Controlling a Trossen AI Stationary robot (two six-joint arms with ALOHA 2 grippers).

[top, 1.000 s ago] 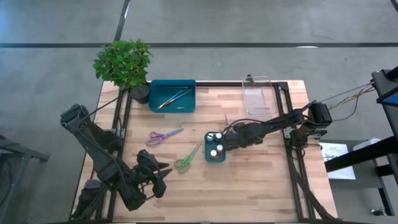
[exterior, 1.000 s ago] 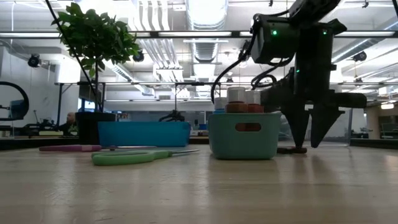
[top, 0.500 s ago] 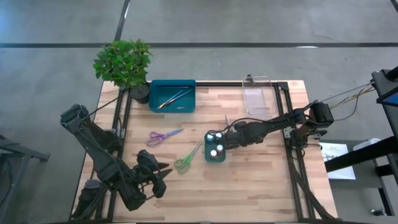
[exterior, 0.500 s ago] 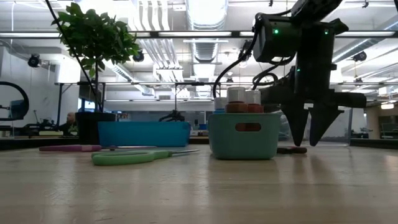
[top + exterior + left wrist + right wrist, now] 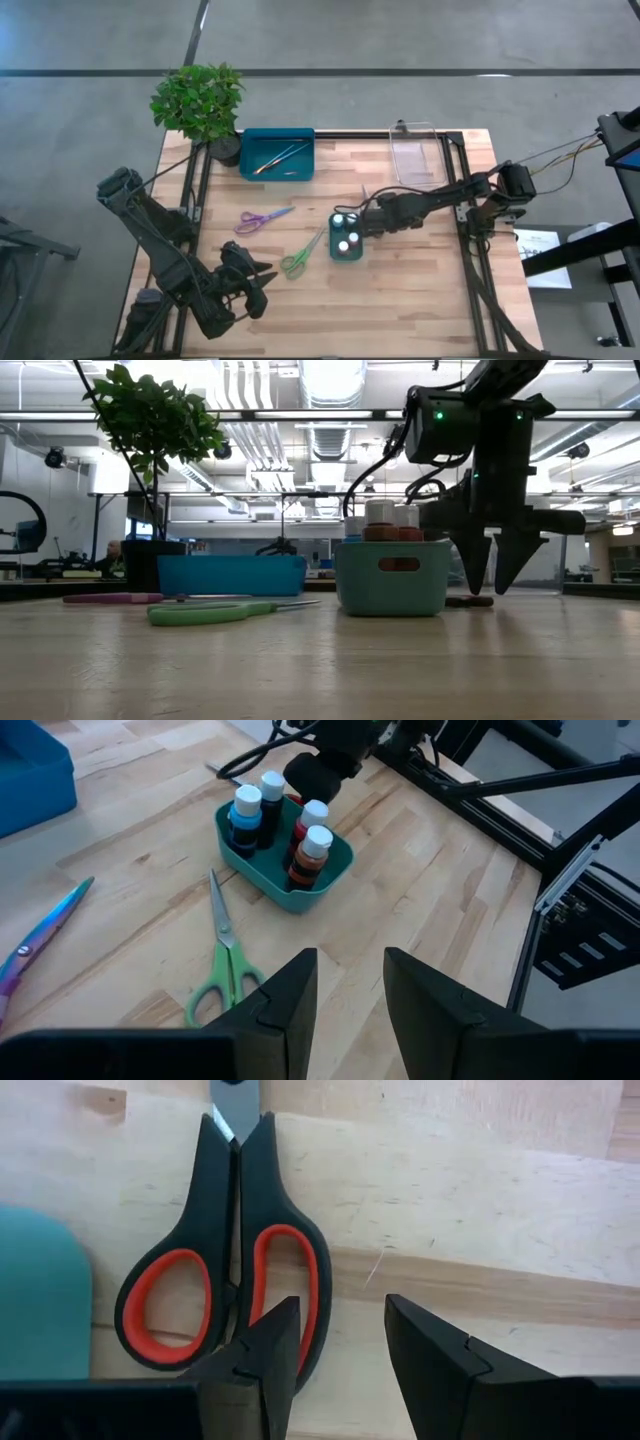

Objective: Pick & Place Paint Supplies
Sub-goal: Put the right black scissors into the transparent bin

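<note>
**Red-handled scissors lie flat under parted jaws**

The right gripper (image 5: 340,1355) hangs just above the tabletop (image 5: 420,300), its jaws parted to a middling gap and holding nothing. Directly below and ahead of them lie the red-handled scissors (image 5: 225,1270), closed and flat on the wood, their handle loops nearest the jaws and the blades pointing away. The teal pot tray (image 5: 390,577) stands just beside the scissors, on the far side from the open wood.

I judge the scissors light and stiff, with hard, fairly slick plastic and little height to bite on. The best hold looks to be across one handle loop or the pivot neck.

The left gripper (image 5: 350,995) waits well apart, its jaws parted and holding nothing.
</note>
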